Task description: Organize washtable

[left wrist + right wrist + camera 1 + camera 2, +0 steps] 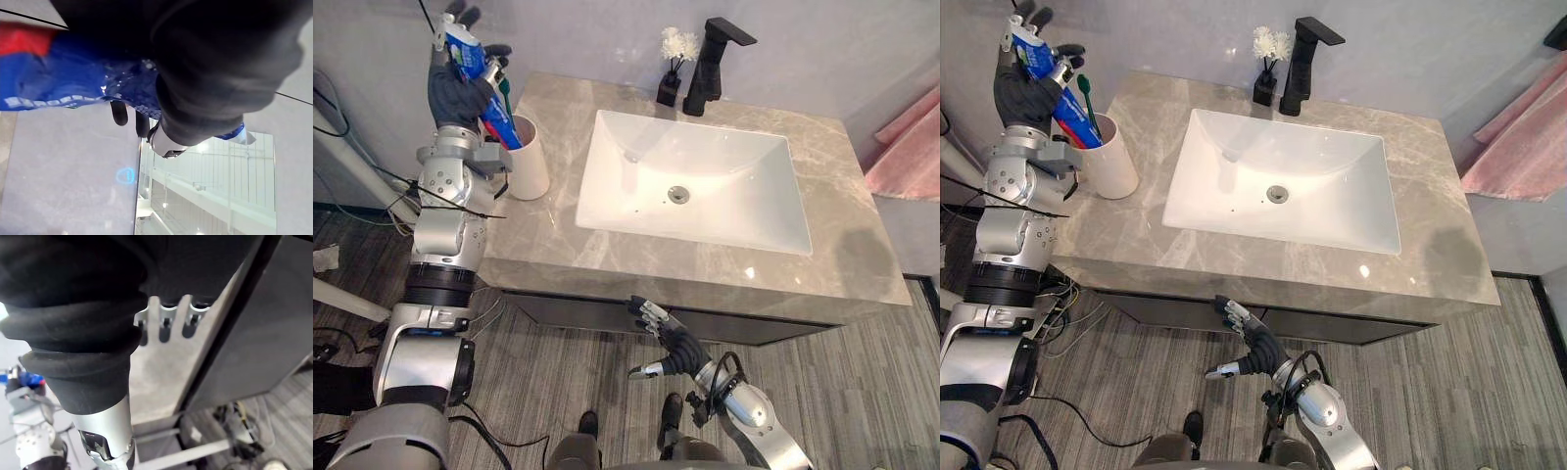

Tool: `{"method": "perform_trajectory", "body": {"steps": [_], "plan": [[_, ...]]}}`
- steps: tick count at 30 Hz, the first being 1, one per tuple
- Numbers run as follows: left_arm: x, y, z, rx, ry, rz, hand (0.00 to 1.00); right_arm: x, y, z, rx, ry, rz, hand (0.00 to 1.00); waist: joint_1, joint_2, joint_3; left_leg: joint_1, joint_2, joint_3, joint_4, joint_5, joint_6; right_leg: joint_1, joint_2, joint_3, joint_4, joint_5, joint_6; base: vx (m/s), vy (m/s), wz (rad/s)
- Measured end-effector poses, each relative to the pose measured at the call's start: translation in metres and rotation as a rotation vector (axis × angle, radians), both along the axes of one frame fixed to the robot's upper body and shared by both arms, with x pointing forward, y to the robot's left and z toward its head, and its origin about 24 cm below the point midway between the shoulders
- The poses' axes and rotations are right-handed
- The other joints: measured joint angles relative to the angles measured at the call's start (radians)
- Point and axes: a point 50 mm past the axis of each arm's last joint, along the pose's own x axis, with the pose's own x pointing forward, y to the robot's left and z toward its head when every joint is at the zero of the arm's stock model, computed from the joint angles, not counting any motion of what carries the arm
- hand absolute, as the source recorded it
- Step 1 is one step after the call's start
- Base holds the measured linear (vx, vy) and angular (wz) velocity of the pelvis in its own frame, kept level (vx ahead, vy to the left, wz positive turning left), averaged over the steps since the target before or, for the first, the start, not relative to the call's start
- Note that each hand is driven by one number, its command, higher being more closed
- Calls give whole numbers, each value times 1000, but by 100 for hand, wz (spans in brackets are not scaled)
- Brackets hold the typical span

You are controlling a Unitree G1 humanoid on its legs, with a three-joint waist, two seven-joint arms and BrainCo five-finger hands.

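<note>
Left eye view: toothpaste tube (502, 122) inside curled left hand (456, 96) fingers (499, 51), over cup (530, 164).

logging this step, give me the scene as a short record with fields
left hand: shut on toothpaste, up over cup
toothpaste: tilted, lower end at the cup's mouth
cup: counter's left end, holds toothbrush
right hand: open, below counter's front edge
sink: centre, faucet and vase behind it

One tube (503, 121), one cup (530, 163), perhaps one toothbrush (1084, 88)
</note>
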Motion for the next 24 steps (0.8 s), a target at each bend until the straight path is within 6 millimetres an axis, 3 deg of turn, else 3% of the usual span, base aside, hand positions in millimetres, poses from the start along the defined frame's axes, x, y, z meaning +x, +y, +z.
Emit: {"method": "perform_trajectory", "body": {"steps": [11, 24], "plan": [[-3, 6, -8, 30, 22, 25, 0, 1, 3, 1, 2, -7, 17, 0, 1, 2, 1, 3, 1, 2, -1, 5, -5, 2, -5, -13, -5, -1, 0, 0, 1, 0], [-13, 20, 14, 108, -35, 48, 0, 5, 6, 3, -2, -19, 31, 0, 4, 6, -1, 12, 1, -8, -2, 22, -20, 16, -14, -21, -5, -9, -12, -16, 1, 2]]}}
